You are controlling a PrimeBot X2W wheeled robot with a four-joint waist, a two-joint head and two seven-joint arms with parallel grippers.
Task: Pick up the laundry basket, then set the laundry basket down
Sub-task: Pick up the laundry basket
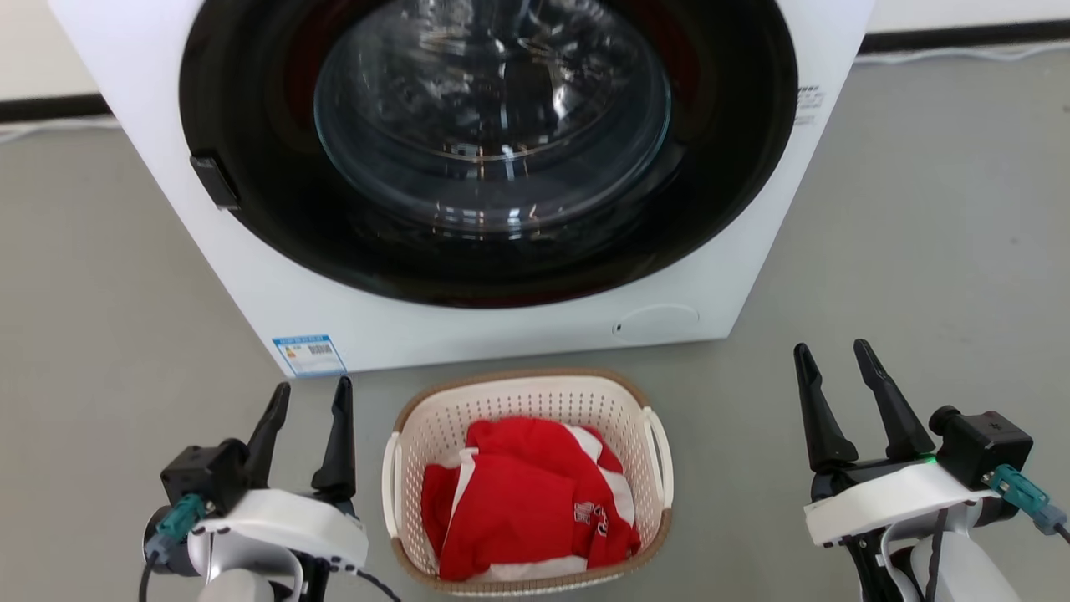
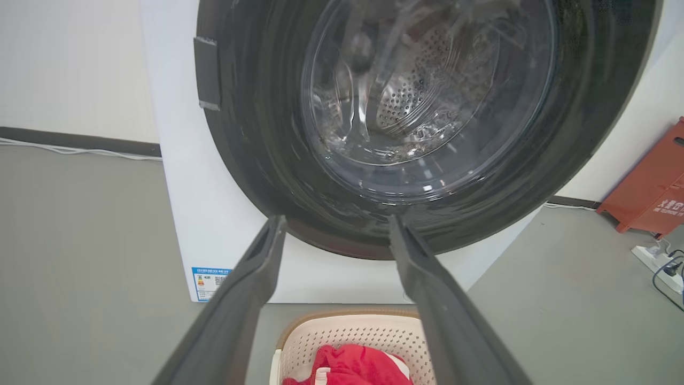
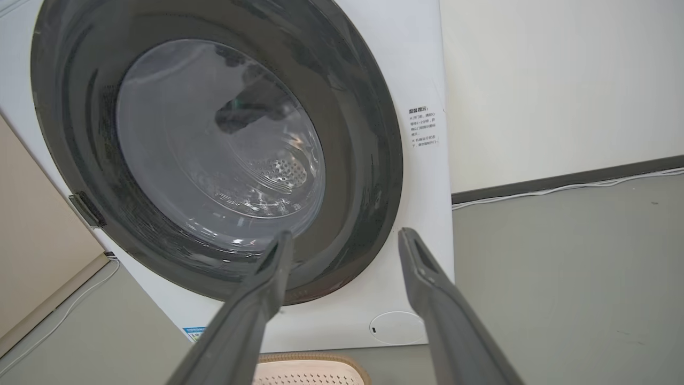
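Observation:
The laundry basket [image 1: 435, 435] is small, cream-white and perforated, with a brown rim and white loop handles on both sides. It sits on the grey floor just in front of the washer, holding a red and white garment [image 1: 527, 497]. My left gripper [image 1: 311, 393] stands open to the basket's left, apart from it. My right gripper [image 1: 833, 353] stands open farther off on the basket's right. The left wrist view has the basket [image 2: 352, 334] low between my left gripper's [image 2: 336, 223] fingers. In the right wrist view the basket's rim [image 3: 312, 359] peeks in below my right gripper [image 3: 346, 238].
A white front-loading washer [image 1: 401, 326] with a dark round glass door, closed, stands directly behind the basket. Grey floor runs out on both sides. A red stand [image 2: 649, 187] and a power strip [image 2: 660, 262] with cables sit by the wall to the washer's right.

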